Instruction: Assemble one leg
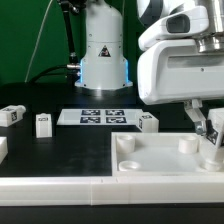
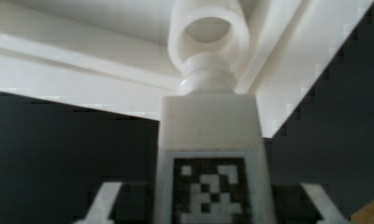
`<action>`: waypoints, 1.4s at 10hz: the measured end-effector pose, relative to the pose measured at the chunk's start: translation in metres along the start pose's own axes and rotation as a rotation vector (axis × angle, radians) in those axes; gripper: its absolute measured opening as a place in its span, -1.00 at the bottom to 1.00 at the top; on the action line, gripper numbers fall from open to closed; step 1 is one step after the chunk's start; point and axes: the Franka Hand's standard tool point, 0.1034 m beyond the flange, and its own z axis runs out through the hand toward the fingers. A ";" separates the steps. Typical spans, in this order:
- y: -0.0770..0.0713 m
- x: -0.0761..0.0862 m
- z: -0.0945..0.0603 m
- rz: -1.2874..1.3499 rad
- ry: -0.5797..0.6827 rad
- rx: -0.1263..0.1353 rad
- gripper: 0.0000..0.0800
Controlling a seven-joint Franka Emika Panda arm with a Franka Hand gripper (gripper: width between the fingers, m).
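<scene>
In the wrist view a white leg (image 2: 210,130) with a black-and-white tag stands between my fingers (image 2: 107,200), and my gripper (image 2: 210,208) is shut on it. Its rounded tip meets a round corner socket (image 2: 205,32) of the large white tray-like piece (image 2: 59,70). In the exterior view my gripper (image 1: 211,138) hangs over the right end of that piece (image 1: 160,160), with the held leg (image 1: 213,145) visible beside the fingers, partly cut off by the picture's right edge.
Three loose legs (image 1: 12,116) (image 1: 43,124) (image 1: 149,122) lie on the black table. The marker board (image 1: 92,117) lies behind them, in front of the arm's base (image 1: 104,62). Other sockets (image 1: 127,143) (image 1: 187,143) show on the tray-like piece.
</scene>
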 end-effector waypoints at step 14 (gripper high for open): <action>-0.003 -0.004 -0.002 -0.018 0.028 -0.002 -0.27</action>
